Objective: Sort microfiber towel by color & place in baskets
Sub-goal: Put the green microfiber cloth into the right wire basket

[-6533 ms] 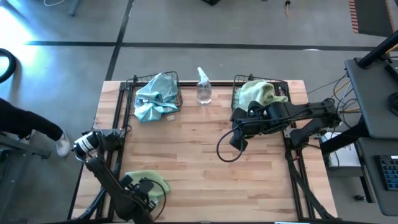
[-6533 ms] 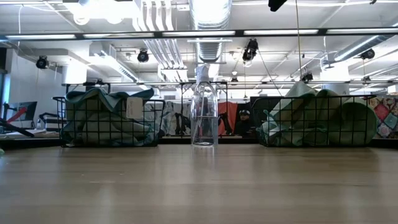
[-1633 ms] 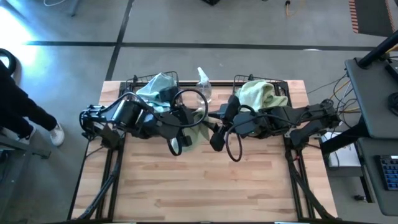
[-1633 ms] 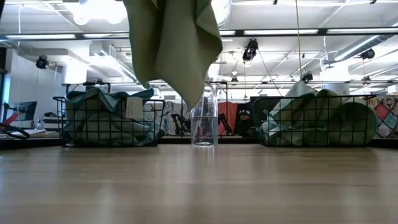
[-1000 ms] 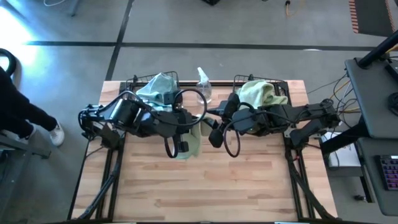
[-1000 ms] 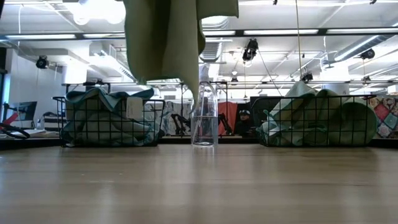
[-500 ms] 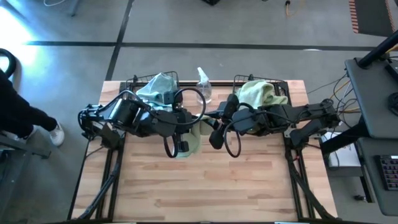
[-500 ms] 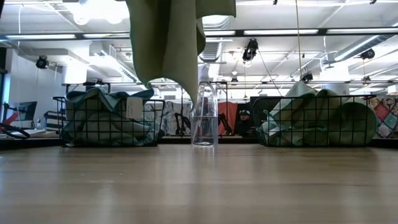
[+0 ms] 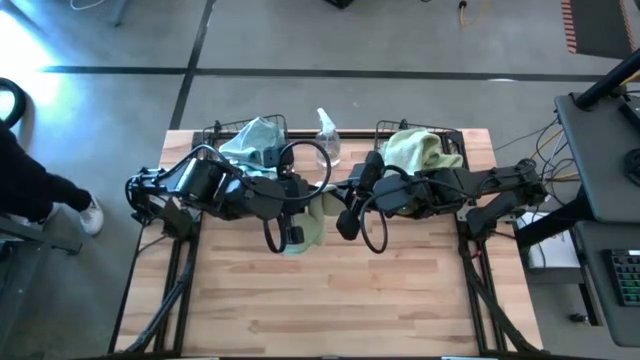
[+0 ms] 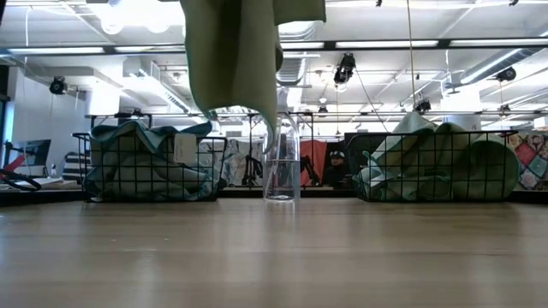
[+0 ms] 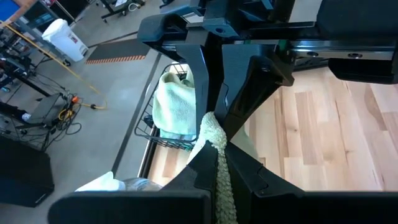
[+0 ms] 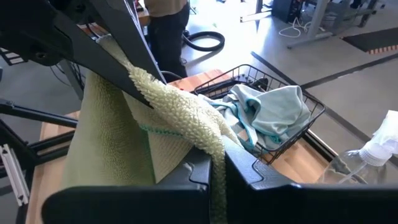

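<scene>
Yellow-green towel (image 9: pixel 312 222) pinched by both clamped end effectors, left (image 9: pixel 300 192), right (image 9: pixel 343 197); hangs below; your black basket (image 9: pixel 462 150) lies behind right one.

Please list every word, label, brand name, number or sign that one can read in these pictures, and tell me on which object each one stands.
No readable text in any view.
Pale tag on the cloths in the left basket, low view: too small to read.
Spray bottle: no label visible.
Yellow-green towel held by both grippers: no print visible.
</scene>
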You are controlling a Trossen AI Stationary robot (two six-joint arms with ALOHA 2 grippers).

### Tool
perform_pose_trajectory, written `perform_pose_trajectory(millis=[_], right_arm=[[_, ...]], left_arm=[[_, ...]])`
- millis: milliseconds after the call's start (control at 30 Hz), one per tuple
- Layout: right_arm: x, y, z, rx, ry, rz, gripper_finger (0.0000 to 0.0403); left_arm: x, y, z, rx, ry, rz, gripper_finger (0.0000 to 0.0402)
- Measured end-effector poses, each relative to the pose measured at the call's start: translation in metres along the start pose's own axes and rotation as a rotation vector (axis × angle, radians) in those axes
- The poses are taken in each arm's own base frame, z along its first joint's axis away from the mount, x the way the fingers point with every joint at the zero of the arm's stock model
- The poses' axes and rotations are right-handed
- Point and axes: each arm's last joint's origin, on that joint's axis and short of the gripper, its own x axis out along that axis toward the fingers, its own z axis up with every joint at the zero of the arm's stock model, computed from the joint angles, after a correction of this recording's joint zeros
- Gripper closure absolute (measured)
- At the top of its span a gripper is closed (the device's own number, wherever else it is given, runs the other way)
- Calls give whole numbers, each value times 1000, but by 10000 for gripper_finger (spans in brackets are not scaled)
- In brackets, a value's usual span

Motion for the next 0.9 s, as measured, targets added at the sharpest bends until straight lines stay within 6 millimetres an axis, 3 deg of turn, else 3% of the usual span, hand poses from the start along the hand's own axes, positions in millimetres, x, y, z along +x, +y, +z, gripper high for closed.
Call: perform_pose_trajectory(millis=[267,900], right_arm=[[0,0,0,-1,1,0,393],[1,0,0,-2,3,-2,393]], left_arm=[[0,0,2,-8,-14,1,390],[0,1,0,2,-3,11,292]])
